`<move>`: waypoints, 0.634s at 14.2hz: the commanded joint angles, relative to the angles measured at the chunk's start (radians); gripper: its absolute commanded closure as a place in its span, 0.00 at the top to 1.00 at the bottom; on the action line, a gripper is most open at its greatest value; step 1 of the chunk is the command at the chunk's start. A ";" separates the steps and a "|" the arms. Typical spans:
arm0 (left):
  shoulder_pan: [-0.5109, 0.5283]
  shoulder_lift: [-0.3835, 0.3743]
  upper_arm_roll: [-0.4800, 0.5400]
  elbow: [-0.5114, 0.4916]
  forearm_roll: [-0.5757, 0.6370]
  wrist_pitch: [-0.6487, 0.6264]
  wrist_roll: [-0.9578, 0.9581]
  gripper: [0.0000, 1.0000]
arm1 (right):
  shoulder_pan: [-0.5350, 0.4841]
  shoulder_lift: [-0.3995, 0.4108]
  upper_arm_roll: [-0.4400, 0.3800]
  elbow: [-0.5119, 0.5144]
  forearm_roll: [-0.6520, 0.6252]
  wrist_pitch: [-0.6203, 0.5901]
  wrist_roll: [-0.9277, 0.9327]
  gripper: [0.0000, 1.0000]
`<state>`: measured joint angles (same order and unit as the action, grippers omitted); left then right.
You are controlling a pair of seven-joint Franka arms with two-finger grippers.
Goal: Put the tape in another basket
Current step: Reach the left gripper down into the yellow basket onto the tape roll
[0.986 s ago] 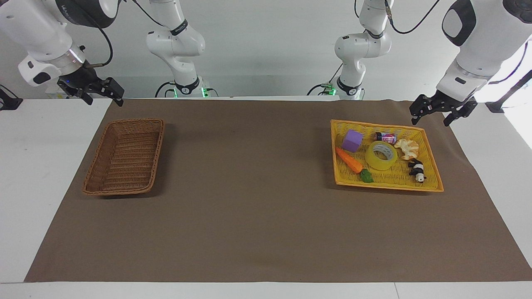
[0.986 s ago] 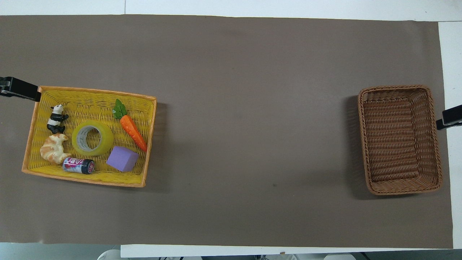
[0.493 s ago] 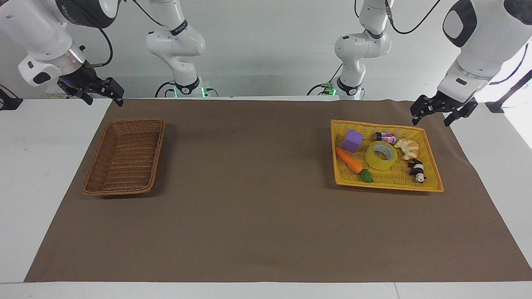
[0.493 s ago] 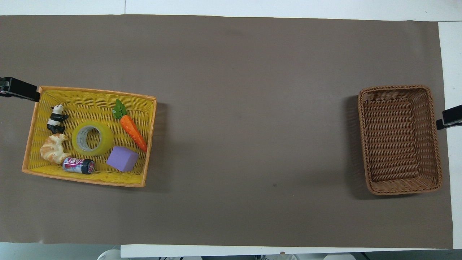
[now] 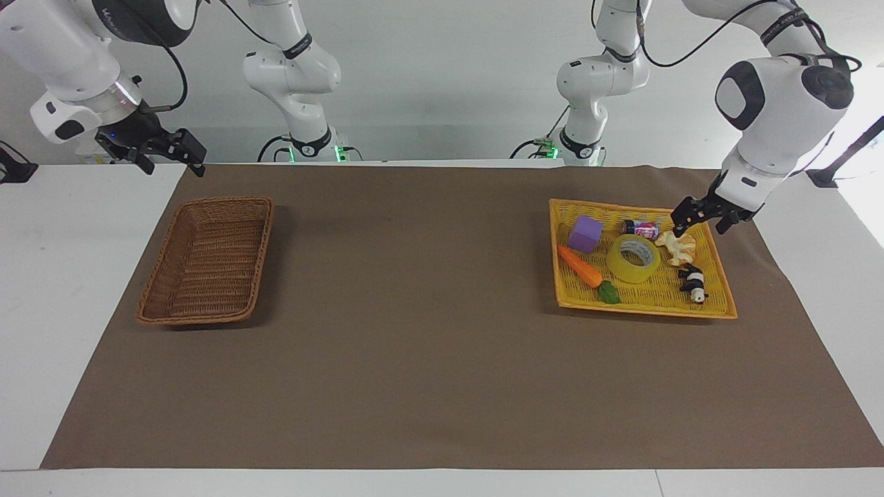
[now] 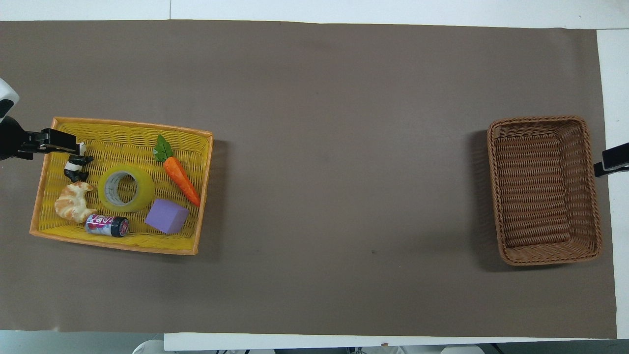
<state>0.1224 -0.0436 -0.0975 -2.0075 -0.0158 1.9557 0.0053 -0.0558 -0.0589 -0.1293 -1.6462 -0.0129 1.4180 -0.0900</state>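
Nothing has been moved yet, as far as I can judge — the tape (image 5: 634,257) lies in the yellow woven tray (image 5: 715,309) at the left arm's end of the table, and the brown wicker basket (image 5: 206,261) at the right arm's end holds nothing. The whole job is ahead: reach, grip, lift, carry the length of the table, set down.

The roll lies flat on its side face, its hole looking straight up, so its axis stands vertical and the ring has no long direction across the tray. Around it sit a purple block (image 5: 585,233), a toy carrot (image 5: 580,266), a small can (image 5: 641,227) lying on its side, a croissant (image 5: 677,246) and a panda figure (image 5: 693,281). The croissant is just beside the roll; the can lies nearer to the robots than it.

The left gripper (image 5: 702,219) hangs low over the tray's corner above the panda, not over the tape. Its fingers look parted with nothing between them. The right gripper (image 5: 160,153) waits in the air just off the basket's outer long side, fingers also spread and empty.

With the hole facing up, I'd guess one finger could drop inside the core and the other outside the wall — though the croissant crowds that side.
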 commanded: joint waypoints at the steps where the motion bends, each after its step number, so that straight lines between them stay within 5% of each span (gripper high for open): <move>1: 0.011 0.023 -0.007 -0.120 -0.018 0.174 -0.083 0.98 | -0.012 -0.006 0.010 0.003 0.002 -0.011 0.007 1.00; 9: -0.006 0.037 -0.007 -0.289 -0.016 0.338 -0.070 0.98 | -0.012 -0.006 0.010 0.003 0.002 -0.011 0.007 1.00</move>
<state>0.1240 0.0142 -0.1090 -2.2490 -0.0250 2.2510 -0.0989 -0.0558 -0.0589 -0.1293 -1.6462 -0.0129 1.4180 -0.0900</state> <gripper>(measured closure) 0.013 0.000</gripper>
